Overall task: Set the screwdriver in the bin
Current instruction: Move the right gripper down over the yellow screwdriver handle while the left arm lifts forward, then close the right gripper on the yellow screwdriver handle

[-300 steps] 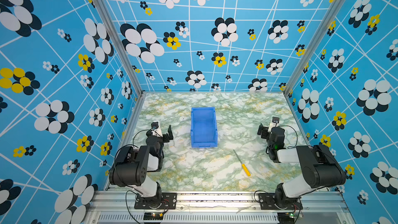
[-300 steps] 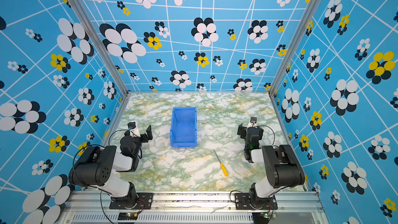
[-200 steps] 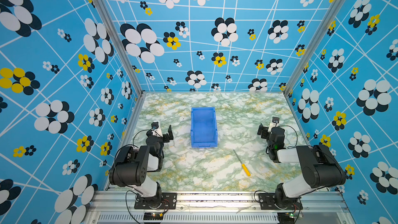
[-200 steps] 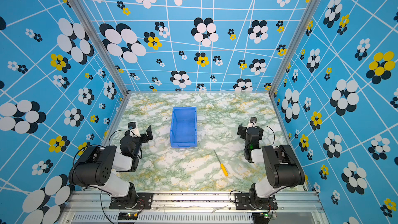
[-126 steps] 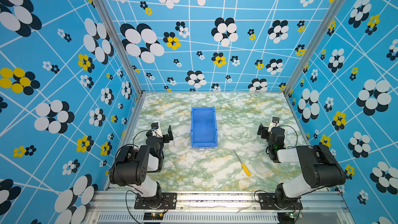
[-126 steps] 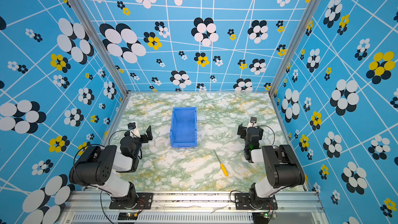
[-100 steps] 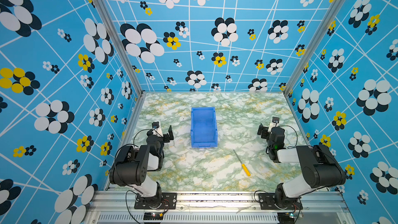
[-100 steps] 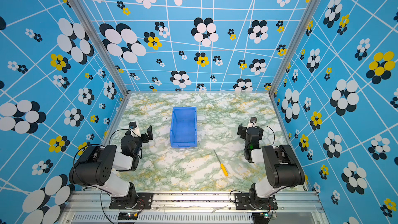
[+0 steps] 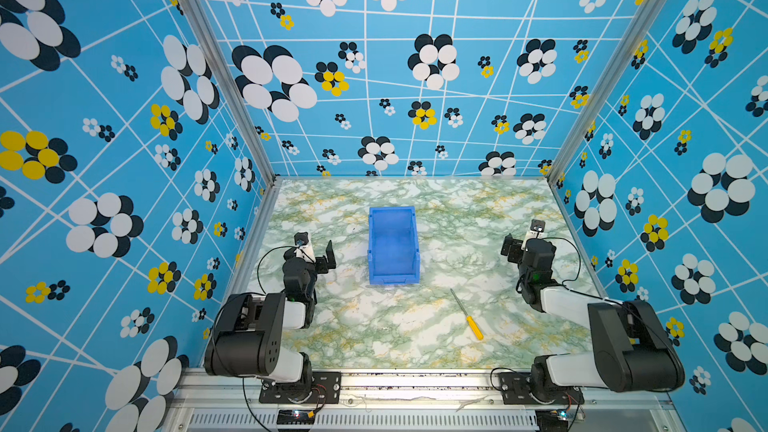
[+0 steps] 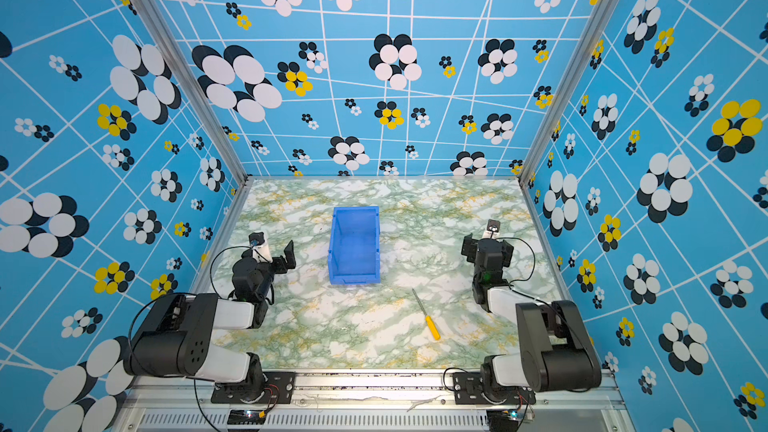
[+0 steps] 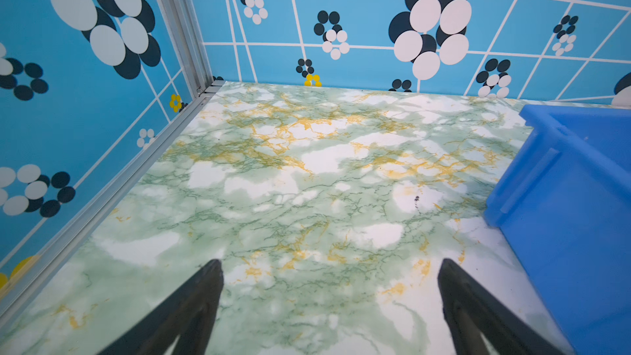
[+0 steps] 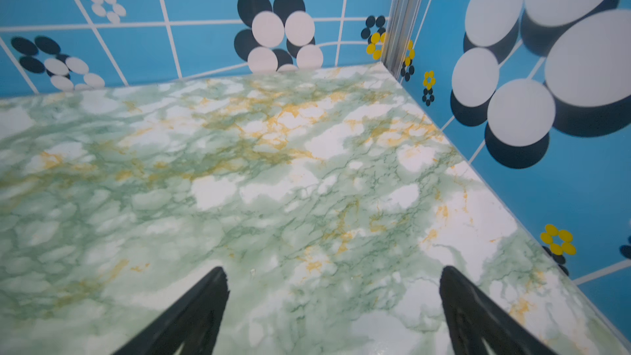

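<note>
Nothing has moved: the screwdriver [image 9: 468, 317] lies on the tabletop [image 9: 374, 326], near and right of the bin [image 9: 392, 279]. Both the left fingers [image 11: 191, 309] and right fingers [image 12: 191, 312] spread wide, empty.

In both top views I saw the bin [image 9: 392, 251] [image 10: 353, 249] standing upright, a bright blue, open-topped plastic rectangle. Its long axis ran twelve to six o'clock, with the lower cut-out lip at six. The screwdriver [image 9: 469, 320] [image 10: 429, 321] lay flat outside it, at about five o'clock from the bin and near it without touching (yellow handle toward five, thin grey shaft pointing to eleven).
</note>
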You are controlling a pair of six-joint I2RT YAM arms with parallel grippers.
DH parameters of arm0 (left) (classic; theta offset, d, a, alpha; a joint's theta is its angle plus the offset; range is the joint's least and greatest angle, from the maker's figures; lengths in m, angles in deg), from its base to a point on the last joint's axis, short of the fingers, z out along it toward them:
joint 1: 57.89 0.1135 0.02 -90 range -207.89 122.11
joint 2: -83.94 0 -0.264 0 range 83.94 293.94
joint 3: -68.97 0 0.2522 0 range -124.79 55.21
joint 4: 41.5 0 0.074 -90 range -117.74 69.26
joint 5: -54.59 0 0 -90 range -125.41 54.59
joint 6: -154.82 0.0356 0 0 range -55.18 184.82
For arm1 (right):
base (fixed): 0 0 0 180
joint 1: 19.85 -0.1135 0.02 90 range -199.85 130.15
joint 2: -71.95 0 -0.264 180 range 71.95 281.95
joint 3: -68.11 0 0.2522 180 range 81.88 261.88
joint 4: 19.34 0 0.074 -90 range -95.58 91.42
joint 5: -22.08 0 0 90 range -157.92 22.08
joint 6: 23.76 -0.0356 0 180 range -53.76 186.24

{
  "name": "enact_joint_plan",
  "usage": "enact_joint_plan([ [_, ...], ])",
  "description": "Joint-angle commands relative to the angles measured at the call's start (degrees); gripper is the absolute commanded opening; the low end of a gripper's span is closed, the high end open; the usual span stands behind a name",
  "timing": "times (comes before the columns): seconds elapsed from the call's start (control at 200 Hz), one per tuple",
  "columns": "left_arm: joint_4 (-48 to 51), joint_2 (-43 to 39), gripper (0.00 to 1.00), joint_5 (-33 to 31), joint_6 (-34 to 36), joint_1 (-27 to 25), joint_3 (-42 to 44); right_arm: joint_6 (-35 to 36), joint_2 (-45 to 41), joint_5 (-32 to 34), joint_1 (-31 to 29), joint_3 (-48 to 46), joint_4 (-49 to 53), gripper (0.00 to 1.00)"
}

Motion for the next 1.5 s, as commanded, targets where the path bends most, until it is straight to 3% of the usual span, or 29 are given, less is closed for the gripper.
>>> enact_joint_plan([
  [0.0, 14.5, -8.0, 0.99, 5.4, 3.1, -0.3, -4.4, -9.1, -7.0, 5.6, -0.4, 8.0, 25.7, 0.99],
  [0.105, 28.3, -12.4, 0.99, 7.6, 6.2, -0.4, -9.5, -14.2, -11.1, 4.0, -1.6, 11.8, 39.1, 0.99],
  [0.3, 54.5, -15.0, 0.99, 8.8, 11.2, -0.4, -21.3, -21.5, -16.0, -2.5, -9.5, 12.9, 56.2, 0.99],
  [0.52, 81.9, -18.1, 0.99, 11.8, 15.0, -1.3, -33.7, -29.1, -18.7, -9.4, -18.7, 12.8, 68.5, 0.95],
  [0.665, 93.6, -17.4, 0.99, 11.2, 13.6, -2.4, -40.9, -32.0, -18.6, -10.3, -26.2, 12.8, 73.7, 0.90],
  [0.964, 105.0, -15.7, 0.99, 11.9, 14.1, -7.1, -47.7, -34.9, -16.3, -15.4, -36.9, 10.8, 78.9, 0.71],
  [1.139, 105.8, -16.3, 0.99, 10.6, 16.4, -10.7, -48.4, -35.9, -14.3, -16.8, -40.8, 8.4, 77.2, 0.69],
  [1.194, 106.0, -16.3, 0.99, 10.5, 15.9, -11.1, -48.8, -36.1, -13.1, -17.7, -41.4, 7.6, 76.2, 0.64],
  [1.499, 106.2, -17.5, 0.99, 12.1, 14.2, -12.2, -49.6, -36.5, -7.9, -16.6, -44.9, 7.1, 73.8, 0.61],
])
